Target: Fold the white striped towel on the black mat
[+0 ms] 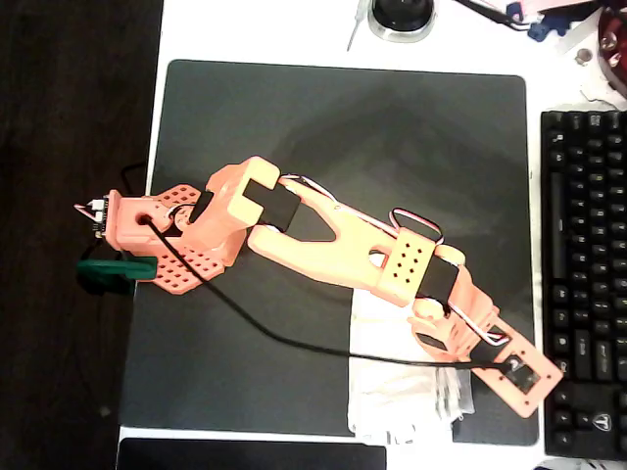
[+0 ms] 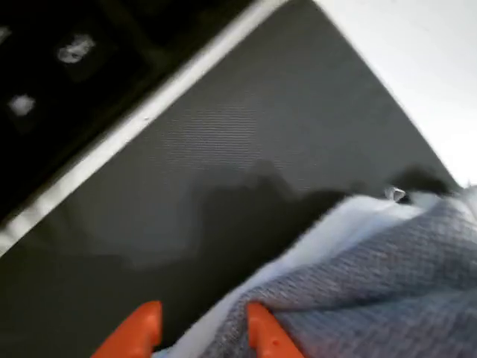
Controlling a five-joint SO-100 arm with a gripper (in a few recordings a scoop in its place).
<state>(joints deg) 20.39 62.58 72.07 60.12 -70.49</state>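
The white striped towel (image 1: 392, 382) lies bunched into a narrow strip at the front right of the black mat (image 1: 343, 147), its front end reaching the mat's edge. My orange gripper (image 1: 453, 345) hangs over the towel's right side, and the arm hides part of the cloth. In the wrist view the gripper (image 2: 200, 332) is open, with its two orange fingertips (image 2: 261, 332) apart. The towel (image 2: 387, 276) rises close to the camera at the right, and its white edge runs down between the tips. Bare mat (image 2: 261, 149) lies beyond.
A black keyboard (image 1: 583, 274) runs along the mat's right side, with a strip of white table between them (image 2: 112, 149). The arm's base (image 1: 157, 235) is clamped at the mat's left edge, and a black cable (image 1: 294, 343) trails across the mat. Small objects sit at the back.
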